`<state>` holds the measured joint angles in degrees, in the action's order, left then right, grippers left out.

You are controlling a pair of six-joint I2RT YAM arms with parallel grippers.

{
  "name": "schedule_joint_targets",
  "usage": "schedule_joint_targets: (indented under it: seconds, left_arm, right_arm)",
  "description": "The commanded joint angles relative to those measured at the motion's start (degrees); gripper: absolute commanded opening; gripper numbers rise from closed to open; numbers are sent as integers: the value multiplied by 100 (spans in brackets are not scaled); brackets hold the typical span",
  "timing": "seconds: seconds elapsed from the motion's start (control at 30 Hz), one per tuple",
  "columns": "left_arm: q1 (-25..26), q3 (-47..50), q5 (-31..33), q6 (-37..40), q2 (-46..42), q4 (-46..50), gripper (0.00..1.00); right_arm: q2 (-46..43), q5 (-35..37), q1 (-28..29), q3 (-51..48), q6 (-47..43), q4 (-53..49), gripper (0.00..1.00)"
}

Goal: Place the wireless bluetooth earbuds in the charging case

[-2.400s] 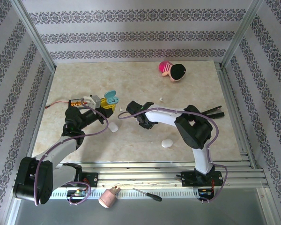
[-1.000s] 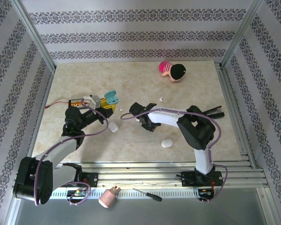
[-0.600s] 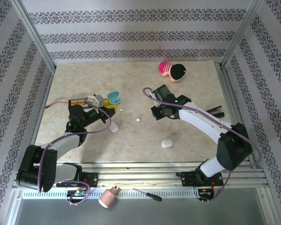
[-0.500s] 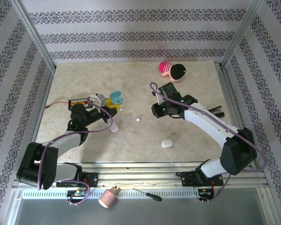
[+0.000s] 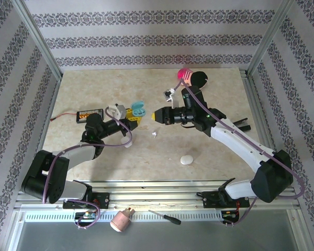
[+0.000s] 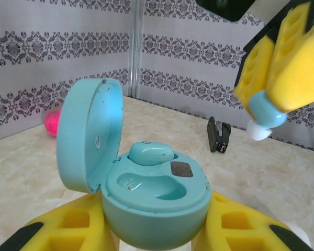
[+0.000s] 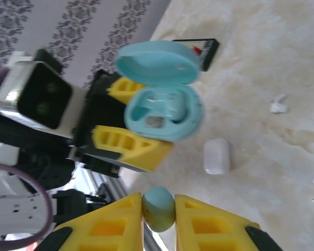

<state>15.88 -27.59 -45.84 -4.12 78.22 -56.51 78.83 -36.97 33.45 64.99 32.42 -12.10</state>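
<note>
Gripping the open charging case (image 6: 157,198), your left pincer (image 6: 154,238) hides its base. Your right pincer (image 7: 158,212) pinches a blue earbud (image 7: 158,206), half-covering it.

**Bright, even light, with softness close to the lenses**

Diffuse light falls from above. In the top view the marble table (image 5: 94,83) around the charging case (image 5: 138,110) looks pale, with only faint, soft-edged shadows. In the left wrist view the charging case (image 6: 152,193) is fairly crisp, and the patterned wall (image 6: 42,52) behind it is clear too. In the right wrist view the table to the right of the case washes out in glare. The earbud (image 7: 158,208) below the case, close to the lens, is soft.
</note>
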Motion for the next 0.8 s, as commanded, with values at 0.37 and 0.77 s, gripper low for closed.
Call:
schedule_joint_targets:
  seconds: [0.37, 0.77]
  left_arm:
    - [285, -330, -147, 701, 35, 190, 25]
    - [319, -289, -117, 702, 28, 165, 25]
  right_arm:
    - [642, -291, 338, 723, 222, 610, 18]
    - [872, -179, 393, 848, 220, 584, 18]
